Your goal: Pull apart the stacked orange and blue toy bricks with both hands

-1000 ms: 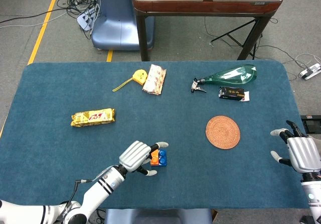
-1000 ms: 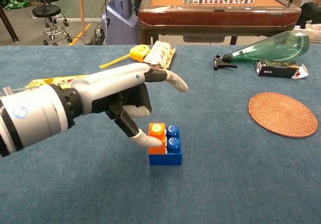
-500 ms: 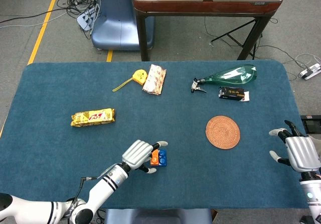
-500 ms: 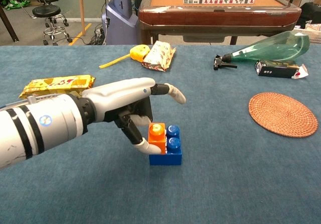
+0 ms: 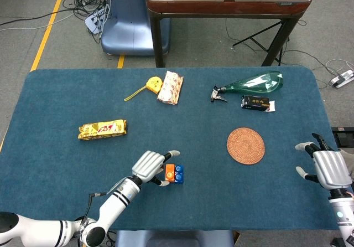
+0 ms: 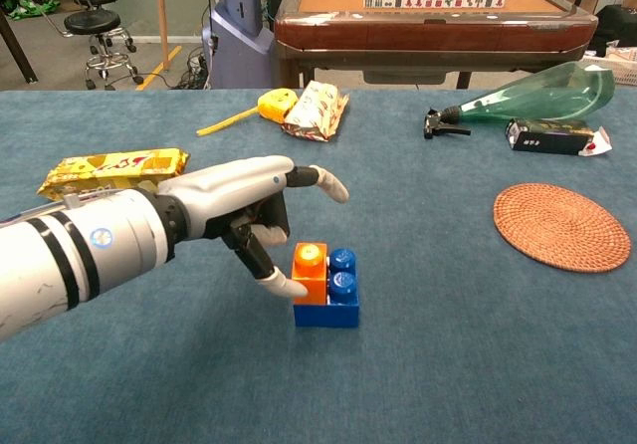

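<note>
Your left hand sits just left of the stacked bricks, near the front edge of the table — fingers apart and holding nothing, thumb tip right beside the orange brick; can't tell if it actually touches. The longer fingers reach out above the stack without closing on it. The orange brick is still seated on the left half of the blue brick, whose own studs show on the right half. Your right hand is well apart from the stack, off by the table's right edge, fingers spread, nothing in it; only the head view shows it. Elsewhere on the table: round woven coaster between the stack and your right hand, green spray bottle lying on its side with a small black box just beside it, yellow tape measure next to a patterned snack packet, and a yellow snack bar on the left side.
</note>
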`<state>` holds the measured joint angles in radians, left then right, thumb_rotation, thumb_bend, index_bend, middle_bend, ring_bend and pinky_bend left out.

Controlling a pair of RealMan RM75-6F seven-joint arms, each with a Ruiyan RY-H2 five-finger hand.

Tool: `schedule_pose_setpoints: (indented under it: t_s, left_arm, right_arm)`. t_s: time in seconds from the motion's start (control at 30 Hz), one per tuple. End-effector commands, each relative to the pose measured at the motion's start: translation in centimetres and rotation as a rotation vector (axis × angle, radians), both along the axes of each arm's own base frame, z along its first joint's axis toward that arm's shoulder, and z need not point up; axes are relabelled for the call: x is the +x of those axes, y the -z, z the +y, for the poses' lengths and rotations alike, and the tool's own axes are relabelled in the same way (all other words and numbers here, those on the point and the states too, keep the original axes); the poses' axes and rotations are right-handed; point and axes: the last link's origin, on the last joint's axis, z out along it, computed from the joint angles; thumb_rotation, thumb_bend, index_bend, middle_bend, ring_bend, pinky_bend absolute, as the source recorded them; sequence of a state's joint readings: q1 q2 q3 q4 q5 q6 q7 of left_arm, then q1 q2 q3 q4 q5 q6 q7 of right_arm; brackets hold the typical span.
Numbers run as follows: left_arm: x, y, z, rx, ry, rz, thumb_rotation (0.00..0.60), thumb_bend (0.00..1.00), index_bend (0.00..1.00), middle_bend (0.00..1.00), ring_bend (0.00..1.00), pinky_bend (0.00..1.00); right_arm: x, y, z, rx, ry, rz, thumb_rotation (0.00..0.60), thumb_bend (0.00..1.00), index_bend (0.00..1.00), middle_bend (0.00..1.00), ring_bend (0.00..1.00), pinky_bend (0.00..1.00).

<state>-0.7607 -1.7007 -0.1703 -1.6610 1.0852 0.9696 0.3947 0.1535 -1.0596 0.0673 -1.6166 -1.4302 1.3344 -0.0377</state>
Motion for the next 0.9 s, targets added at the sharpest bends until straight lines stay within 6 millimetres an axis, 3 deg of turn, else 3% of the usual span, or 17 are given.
schedule_pose_setpoints:
  t_s: [0.03,0.43,0.67,0.9]
  left_arm:
    - [-0.4,-0.1,0.3,0.012,-0.004,0.009,0.600,0.02,0.21,1.00,0.94,1.00]
    - [-2.1,-0.5,0.8,0.045,-0.005,0.090,0.600,0.02,0.22,1.00,0.94,1.00]
    - [-1.3,-1.8,0.3,0.016,-0.005,0.079,0.600,0.02,0.23,1.00,0.93,1.00]
    - [-0.3,-2.8,0.0,-0.035,-0.026,0.045,0.600,0.02,0.30,1.00,0.91,1.00]
  right_arm:
    - [0.0,0.1,-0.1,0.003,-0.001,-0.001,0.600,0.18,0.38,0.38,0.37,0.46]
    - [0.1,0.0,-0.3,0.000,-0.006,-0.003,0.600,0.18,0.38,0.38,0.37,0.46]
    - [0.2,-0.2,-0.2,-0.007,-0.009,-0.002,0.600,0.18,0.38,0.38,0.37,0.46]
    - [0.5,-0.4,-0.2,-0.009,-0.015,0.000,0.600,0.18,0.38,0.38,0.37,0.46]
